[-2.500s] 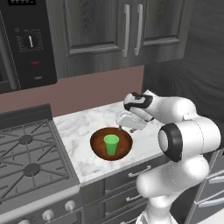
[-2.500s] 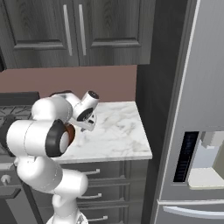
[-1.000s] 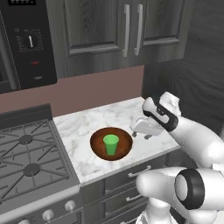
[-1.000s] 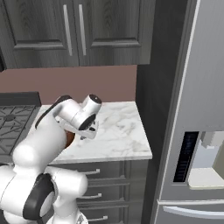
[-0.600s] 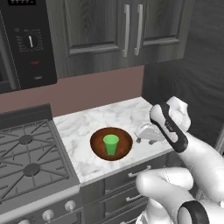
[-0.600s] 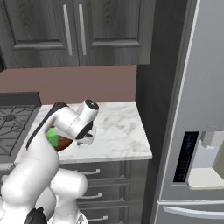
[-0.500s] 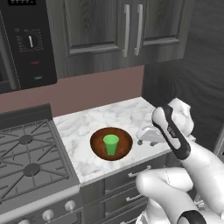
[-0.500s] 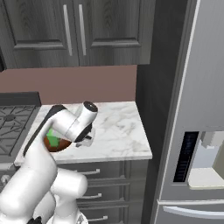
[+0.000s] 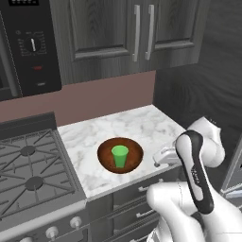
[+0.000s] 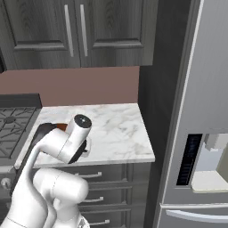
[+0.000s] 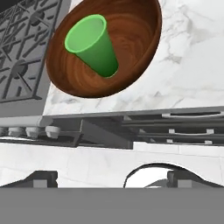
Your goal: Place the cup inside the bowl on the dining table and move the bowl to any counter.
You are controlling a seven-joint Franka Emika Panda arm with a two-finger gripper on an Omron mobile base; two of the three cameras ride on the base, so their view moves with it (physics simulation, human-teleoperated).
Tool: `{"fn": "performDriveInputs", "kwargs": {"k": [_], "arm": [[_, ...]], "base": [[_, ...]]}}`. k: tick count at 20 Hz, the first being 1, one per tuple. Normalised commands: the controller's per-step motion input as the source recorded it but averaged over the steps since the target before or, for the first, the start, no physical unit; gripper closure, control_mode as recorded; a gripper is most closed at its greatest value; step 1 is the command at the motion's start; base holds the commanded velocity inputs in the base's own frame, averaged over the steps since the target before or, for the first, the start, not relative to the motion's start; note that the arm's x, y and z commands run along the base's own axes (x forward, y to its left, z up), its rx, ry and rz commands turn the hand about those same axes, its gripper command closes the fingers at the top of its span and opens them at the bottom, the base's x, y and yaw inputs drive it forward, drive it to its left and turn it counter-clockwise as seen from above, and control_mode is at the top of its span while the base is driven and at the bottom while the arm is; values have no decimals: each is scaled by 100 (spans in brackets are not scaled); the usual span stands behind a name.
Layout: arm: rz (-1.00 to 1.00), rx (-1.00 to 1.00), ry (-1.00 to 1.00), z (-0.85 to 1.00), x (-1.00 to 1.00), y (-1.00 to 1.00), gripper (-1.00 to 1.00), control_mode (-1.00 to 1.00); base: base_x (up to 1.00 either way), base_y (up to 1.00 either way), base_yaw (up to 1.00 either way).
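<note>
On the short white grey-veined marble counter [image 9: 142, 130], left base view: small bright green tumbler [image 9: 119, 156] upright inside the round reddish-brown wooden bowl [image 9: 120, 154], white two-finger gripper [image 9: 160, 156] at 3 o'clock, apart. Right base view: bowl sliver [image 10: 61, 127] behind the arm. Hand view: fingertips [image 11: 41, 177] spread wide, nothing grasped, bowl at 12 o'clock near the counter edge; likely risk, an arm swing nudging it off.

Gas stove [image 9: 28, 165], microwave [image 9: 26, 45], fridge [image 10: 196, 133]

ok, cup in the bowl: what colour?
Bright green cup, plain; clearest in the hand view.
</note>
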Motion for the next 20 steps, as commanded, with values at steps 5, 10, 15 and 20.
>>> {"fn": "performDriveInputs", "kwargs": {"k": [5, 10, 15, 20], "arm": [[0, -14, -11, 3, -43, 0, -100, -100], [0, -17, -3, 9, -44, 0, -100, -100], [0, -13, -5, 4, -61, 0, -100, -100], [0, -7, -7, 0, -73, -7, -100, -100]], "base": [[0, 0, 0], [0, 0, 0], [0, 0, 0], [0, 0, 0]]}}
